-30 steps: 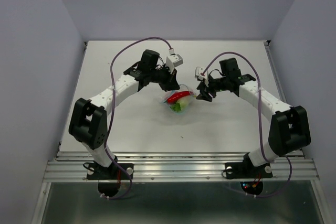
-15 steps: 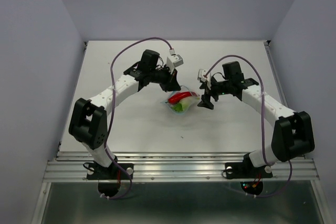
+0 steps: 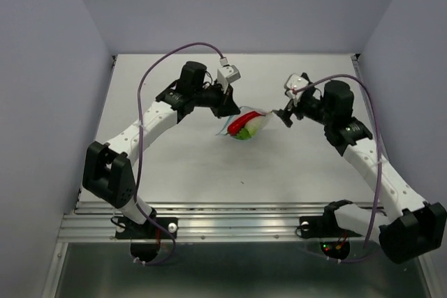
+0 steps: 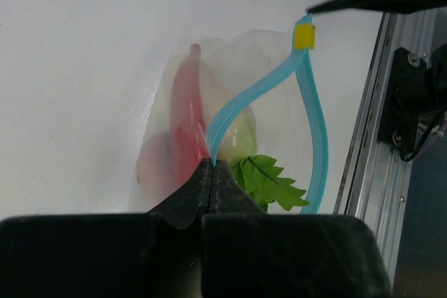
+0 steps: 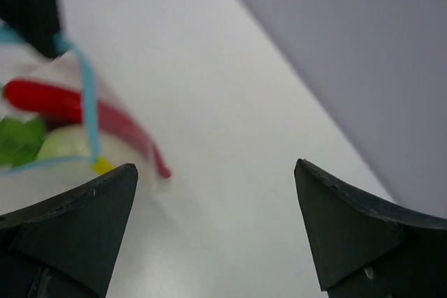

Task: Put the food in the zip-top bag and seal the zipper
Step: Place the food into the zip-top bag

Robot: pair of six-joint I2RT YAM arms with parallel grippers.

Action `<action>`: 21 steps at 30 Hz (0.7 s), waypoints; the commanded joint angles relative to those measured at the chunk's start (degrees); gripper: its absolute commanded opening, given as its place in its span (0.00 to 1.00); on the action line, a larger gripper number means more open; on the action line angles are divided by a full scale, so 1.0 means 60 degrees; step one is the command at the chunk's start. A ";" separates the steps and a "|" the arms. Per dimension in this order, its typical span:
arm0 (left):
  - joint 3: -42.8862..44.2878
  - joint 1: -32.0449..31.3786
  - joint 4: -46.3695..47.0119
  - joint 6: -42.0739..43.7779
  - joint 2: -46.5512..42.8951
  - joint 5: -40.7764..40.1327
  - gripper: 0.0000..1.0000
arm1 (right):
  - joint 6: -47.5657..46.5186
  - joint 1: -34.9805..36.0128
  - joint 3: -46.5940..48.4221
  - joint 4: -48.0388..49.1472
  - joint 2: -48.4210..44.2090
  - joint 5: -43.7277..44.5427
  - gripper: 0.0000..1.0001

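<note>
Zip-top bag (image 4: 244, 47) pinched at zipper (image 4: 316, 123) by left gripper (image 4: 213, 165); right gripper (image 5: 215, 167) spread wide.

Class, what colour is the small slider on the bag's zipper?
Yellow; the slider shows best in the left wrist view.

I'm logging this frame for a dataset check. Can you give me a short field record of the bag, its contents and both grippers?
bag: zip-top bag, mouth open
zipper: zipper tracks parted, yellow slider at one end
contents: red chili; white vegetable with green leaves
left gripper: shut on zipper
right gripper: open, holding nothing, near the slider end
</note>
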 commanded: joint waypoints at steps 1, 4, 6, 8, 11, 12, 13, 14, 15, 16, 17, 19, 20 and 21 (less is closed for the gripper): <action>0.0620 0.0048 0.0644 -0.1138 -0.0432 -0.0084 0.00 | 0.4154 -0.0169 -0.0986 0.6408 -0.0795 0.5906 1.00; 0.0841 0.0049 0.0688 -0.1945 -0.0475 0.0018 0.00 | 0.3807 -0.0419 -0.0743 0.7435 0.0169 0.5067 1.00; 0.0563 0.0048 0.1315 -0.2705 -0.0767 0.0311 0.00 | 0.3935 -0.0651 0.0341 0.6440 0.0915 0.4597 1.00; 0.0096 0.0077 0.1740 -0.3145 -0.0987 0.0240 0.00 | 0.4111 -0.1032 0.0898 0.5708 0.1240 0.2392 1.00; -0.0521 0.0281 0.2606 -0.4229 -0.1427 0.0281 0.00 | 0.3778 -0.1254 0.1866 0.4011 0.1826 -0.0935 1.00; -0.0609 0.0370 0.2781 -0.4420 -0.1515 0.0457 0.00 | 0.3297 -0.1254 0.2013 0.3440 0.1900 -0.1783 1.00; -0.0943 0.0414 0.3044 -0.4828 -0.1748 0.0806 0.00 | 0.2233 -0.1254 0.2000 0.2868 0.1858 -0.2923 1.00; -0.1091 0.0502 0.3525 -0.5006 -0.1851 0.0882 0.00 | 0.1933 -0.1254 0.1840 0.2253 0.1756 -0.3239 1.00; -0.1194 0.0546 0.3675 -0.5167 -0.1983 0.0883 0.00 | 0.1640 -0.1341 0.1650 0.2073 0.1639 -0.3489 1.00; -0.1340 0.0575 0.3807 -0.5314 -0.2086 0.0869 0.00 | 0.1144 -0.1342 0.1445 0.1999 0.1492 -0.3622 1.00; -0.1588 0.0634 0.4084 -0.5562 -0.2246 0.0970 0.00 | 0.0849 -0.1342 0.1182 0.1650 0.1288 -0.3754 1.00; -0.1824 0.0780 0.4291 -0.5696 -0.2408 0.1277 0.00 | -0.0594 -0.1430 0.1135 0.0582 0.1169 -0.3944 1.00; -0.1941 0.0824 0.4321 -0.5710 -0.2424 0.1467 0.00 | -0.1141 -0.1517 0.1237 -0.0423 0.1154 -0.4061 1.00; -0.1957 0.0912 0.4277 -0.5682 -0.2453 0.1571 0.00 | -0.1828 -0.1517 0.1368 -0.1057 0.1168 -0.4106 1.00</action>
